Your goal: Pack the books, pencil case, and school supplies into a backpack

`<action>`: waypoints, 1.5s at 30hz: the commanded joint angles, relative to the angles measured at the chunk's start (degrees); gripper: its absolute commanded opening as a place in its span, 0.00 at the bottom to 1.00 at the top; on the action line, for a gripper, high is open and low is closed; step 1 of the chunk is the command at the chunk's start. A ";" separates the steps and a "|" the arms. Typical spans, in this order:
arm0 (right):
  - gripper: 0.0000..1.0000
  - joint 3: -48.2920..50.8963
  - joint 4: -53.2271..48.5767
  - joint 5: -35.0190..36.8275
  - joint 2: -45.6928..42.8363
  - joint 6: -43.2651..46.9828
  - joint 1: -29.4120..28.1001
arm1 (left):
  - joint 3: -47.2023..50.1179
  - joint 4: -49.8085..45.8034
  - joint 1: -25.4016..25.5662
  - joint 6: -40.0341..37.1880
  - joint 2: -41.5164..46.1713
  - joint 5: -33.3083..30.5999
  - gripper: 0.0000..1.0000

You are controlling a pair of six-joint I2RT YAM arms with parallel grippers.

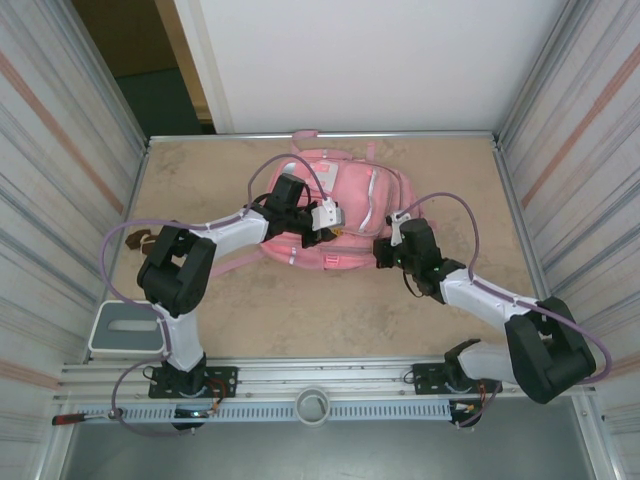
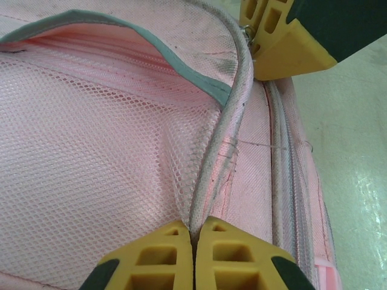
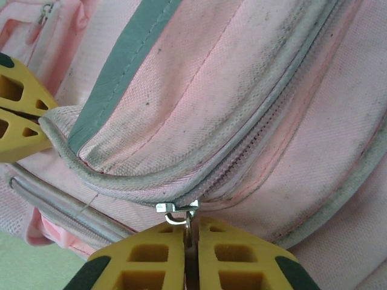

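The pink backpack (image 1: 335, 200) lies in the middle of the table, far from the arm bases. My left gripper (image 2: 193, 232) is shut on the grey piped edge (image 2: 233, 121) of a pocket opening, with pink mesh lining (image 2: 91, 151) beside it. In the top view this left gripper (image 1: 320, 225) sits over the bag's front. My right gripper (image 3: 191, 232) is shut on the metal zip pull (image 3: 178, 208) of a grey zip (image 3: 266, 133); from above it (image 1: 385, 252) is at the bag's right side. The books, pencil case and school supplies are hidden or out of view.
Corrugated walls (image 1: 60, 150) close in both sides, and a white panel (image 1: 360, 60) stands behind. A grey-white box (image 1: 125, 330) sits at the near left by the left arm's base. A small dark object (image 1: 135, 240) lies at the left edge.
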State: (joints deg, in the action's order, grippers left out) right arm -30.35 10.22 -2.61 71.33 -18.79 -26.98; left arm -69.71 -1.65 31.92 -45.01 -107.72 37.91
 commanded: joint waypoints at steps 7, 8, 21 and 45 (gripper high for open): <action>0.00 -0.08 -9.19 2.43 -4.43 1.21 4.49 | 2.02 -0.87 -4.28 -0.08 3.94 -0.73 0.06; 0.00 -0.57 -10.07 1.84 -4.54 1.12 5.47 | 2.26 -0.67 -4.65 0.01 4.29 -0.78 0.06; 0.00 -5.11 -10.49 -9.93 -3.53 -1.71 7.23 | 4.62 -0.07 -3.18 -1.18 8.82 -1.36 0.31; 0.00 -7.13 -1.71 -15.31 -1.09 -7.53 -3.43 | 5.52 1.95 7.75 -11.19 9.14 -11.10 0.44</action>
State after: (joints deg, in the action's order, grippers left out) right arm -36.58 4.69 -15.44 70.48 -24.88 -29.98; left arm -64.58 0.27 39.77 -53.80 -97.65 26.87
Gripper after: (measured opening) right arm 0.059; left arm 0.455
